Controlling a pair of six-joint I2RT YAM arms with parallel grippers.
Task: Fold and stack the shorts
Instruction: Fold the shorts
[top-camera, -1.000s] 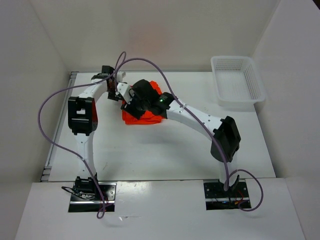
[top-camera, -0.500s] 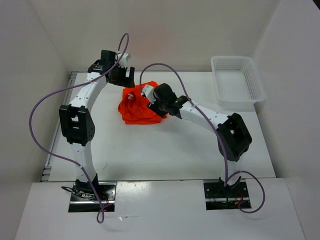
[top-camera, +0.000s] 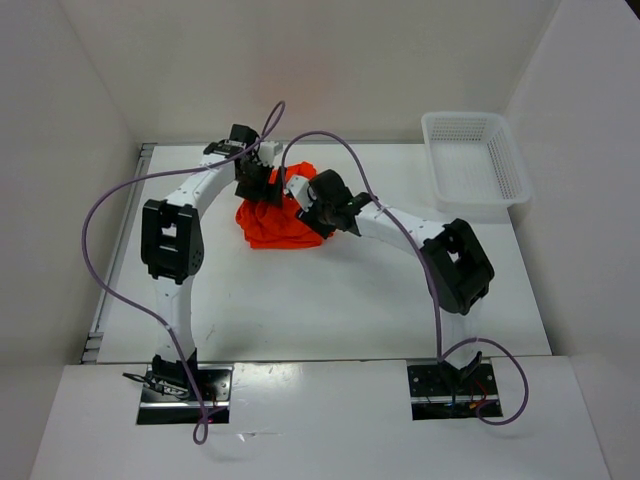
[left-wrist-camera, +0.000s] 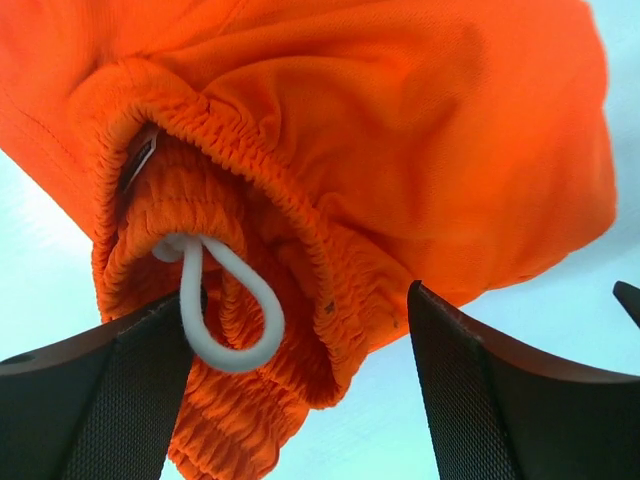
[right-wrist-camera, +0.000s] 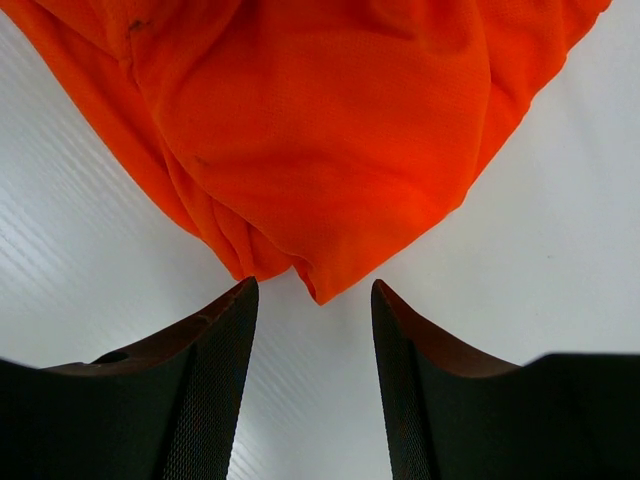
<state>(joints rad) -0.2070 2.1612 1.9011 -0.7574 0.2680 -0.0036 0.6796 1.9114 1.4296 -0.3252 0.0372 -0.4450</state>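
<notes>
The orange-red shorts (top-camera: 278, 226) lie bunched in a heap at the back middle of the table. My left gripper (top-camera: 261, 186) is open at the heap's back left edge. In the left wrist view its jaws (left-wrist-camera: 300, 400) straddle the gathered elastic waistband (left-wrist-camera: 250, 160) and a white drawstring loop (left-wrist-camera: 188, 300). My right gripper (top-camera: 305, 207) is open at the heap's right edge. In the right wrist view its jaws (right-wrist-camera: 313, 385) stand just short of a hanging corner of the shorts (right-wrist-camera: 330, 180), with bare table between the fingers.
A white mesh basket (top-camera: 512, 160) stands at the back right corner of the table. Purple cables loop over both arms. White walls enclose the table on the left, back and right.
One second ago the left gripper sat on the shorts and the right one was well above them. The left arm then pulled back to the rear left and has come back to the heap's edge. The right gripper moved down and to the right; the heap looks more bunched.
</notes>
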